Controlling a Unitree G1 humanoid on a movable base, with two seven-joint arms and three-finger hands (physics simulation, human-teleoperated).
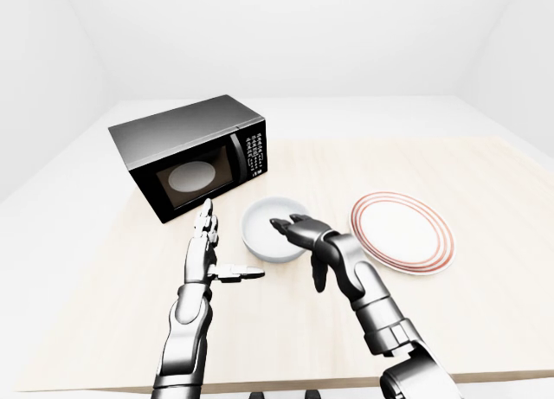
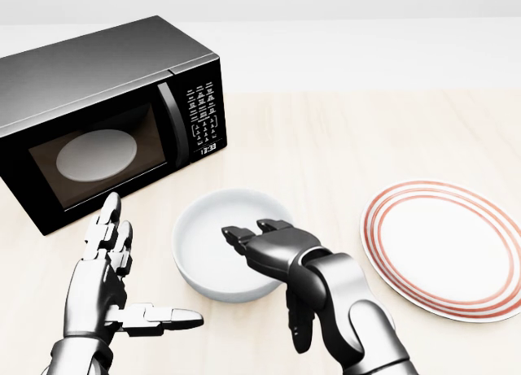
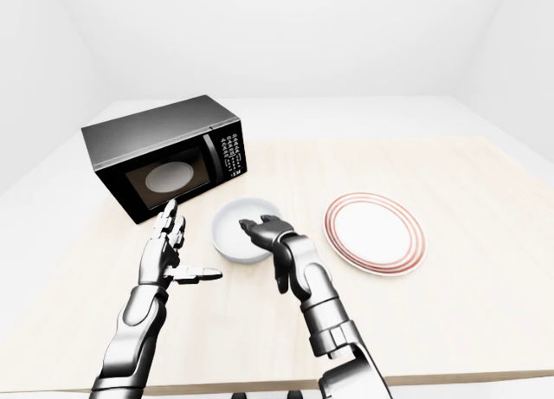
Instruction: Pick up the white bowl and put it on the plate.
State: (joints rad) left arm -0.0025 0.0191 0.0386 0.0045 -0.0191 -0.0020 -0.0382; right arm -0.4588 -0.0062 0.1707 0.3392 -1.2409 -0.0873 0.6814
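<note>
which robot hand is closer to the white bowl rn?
Right. The right robot hand reaches over the white bowl, fingers above its inside and thumb outside the rim. The left robot hand stands open, apart, at its left.

One white bowl (image 2: 220,257), one red-ringed plate (image 2: 444,249), one black microwave (image 2: 106,115), one wooden table (image 1: 450,161), apparently nothing more

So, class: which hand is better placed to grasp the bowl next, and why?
Right. The right hand hangs over the bowl, fingers open above its rim; the left hand stands apart, left of it.
</note>
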